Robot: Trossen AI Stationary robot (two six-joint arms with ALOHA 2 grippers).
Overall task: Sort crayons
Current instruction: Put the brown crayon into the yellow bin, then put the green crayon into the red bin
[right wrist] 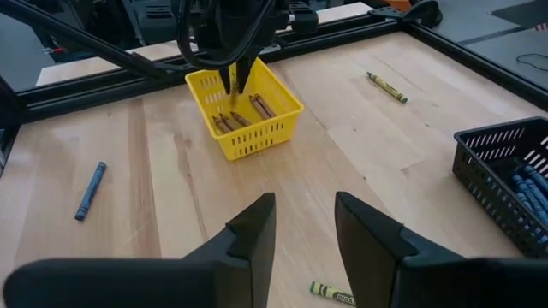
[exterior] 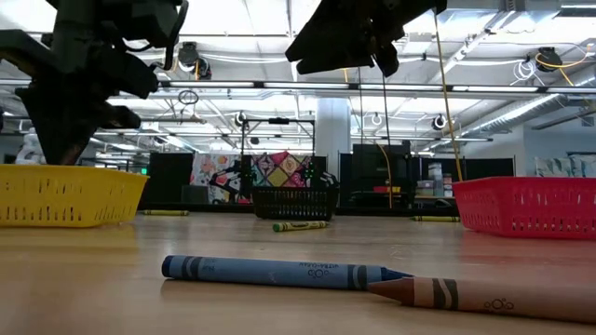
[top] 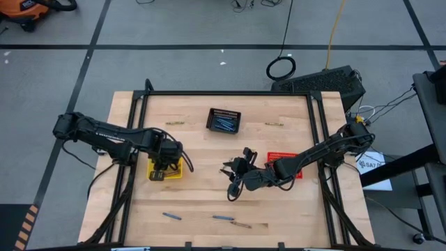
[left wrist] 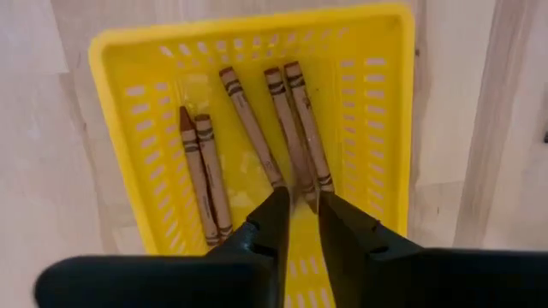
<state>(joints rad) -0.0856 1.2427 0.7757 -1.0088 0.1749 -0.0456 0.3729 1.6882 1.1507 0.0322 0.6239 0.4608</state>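
My left gripper (left wrist: 304, 201) points down into the yellow basket (left wrist: 377, 103), open by a narrow gap with only basket floor showing between the fingers. Several brown crayons (left wrist: 248, 128) lie flat on the basket floor, and the ends of two lie just beyond my fingertips. My right gripper (right wrist: 304, 214) hovers open over the middle of the table (top: 233, 178), touching nothing. Blue crayons (top: 223, 123) lie in the black basket (top: 211, 118). Loose on the table are two olive-yellow crayons (top: 175, 123) (top: 274, 125), two blue ones (top: 171, 216) (top: 223, 217) and a brown one (top: 242, 224).
The red basket (top: 287, 155) sits under my right arm at the table's right. Another olive-yellow crayon (right wrist: 332, 293) lies just below my right gripper. Black frame rails (top: 139, 125) run along the table's left, far and right sides. Bare wood lies between the baskets.
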